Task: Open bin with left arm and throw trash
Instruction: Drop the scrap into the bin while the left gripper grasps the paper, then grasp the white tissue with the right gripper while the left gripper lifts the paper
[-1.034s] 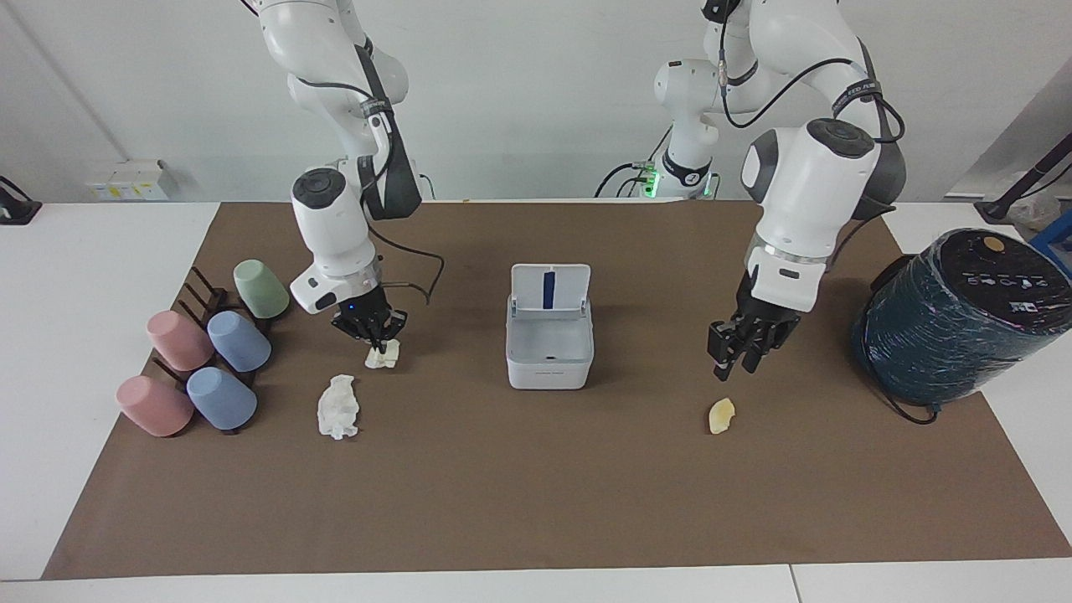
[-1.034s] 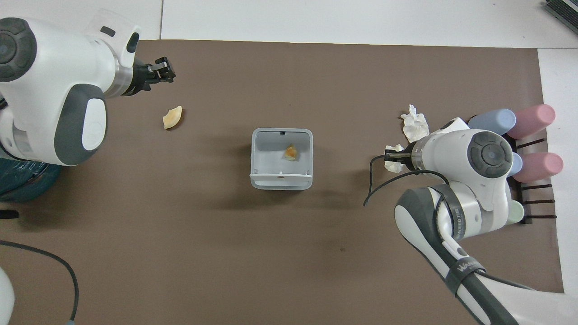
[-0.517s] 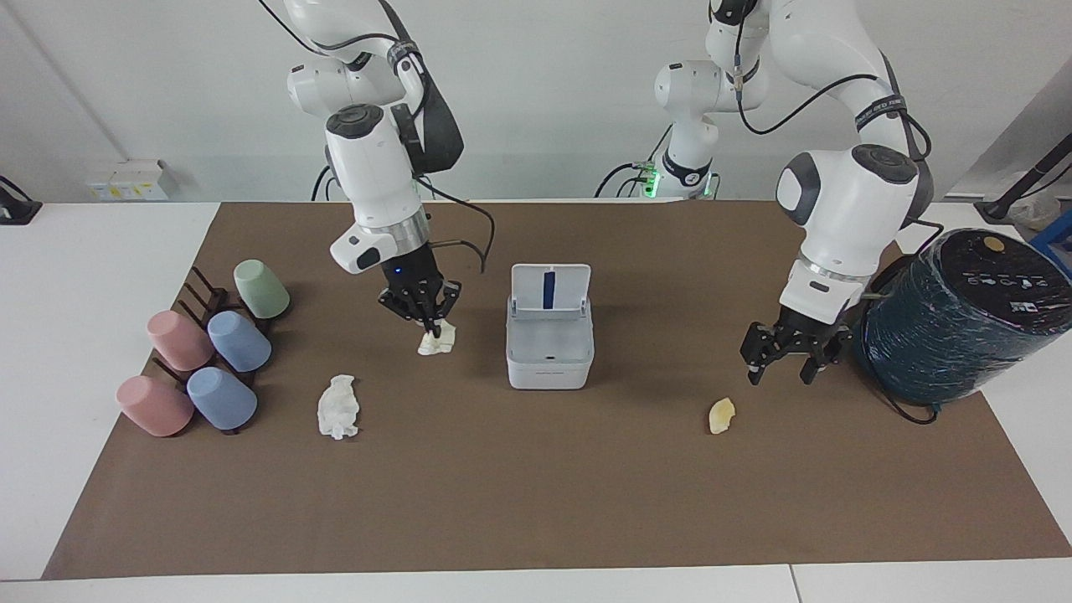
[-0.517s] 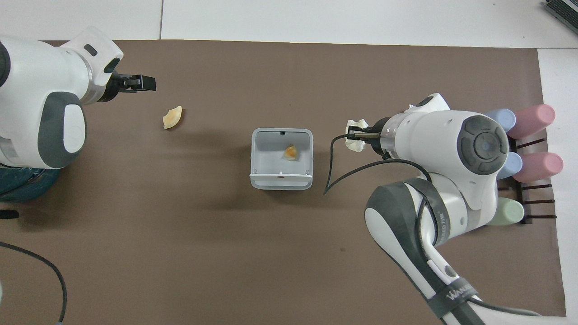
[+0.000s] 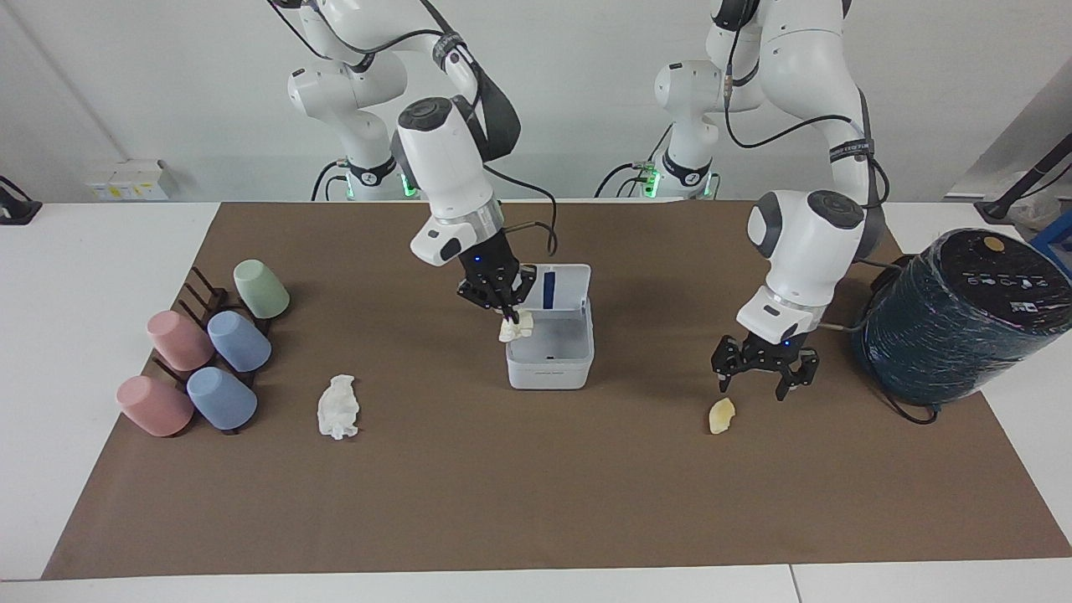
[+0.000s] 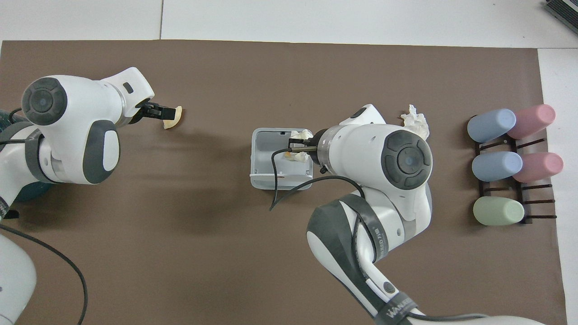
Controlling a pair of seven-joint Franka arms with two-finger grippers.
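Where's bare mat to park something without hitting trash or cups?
Free: the wide mat strip farther from the robots than the bin, tissue and peel. Also between the bin and peel. Crowded: around the cups, and at the bin, where the right gripper holds a paper lump.

At the centre the open bin (image 6: pixel 259 153) is overhung by the right gripper (image 6: pixel 294 145) clamping a cream paper lump (image 6: pixel 301 134), while a yellow peel (image 6: pixel 173 118) is seen at ten o'clock.

One high camera faces the robots across the table (image 5: pixel 536 502); another looks steeply down from their end.
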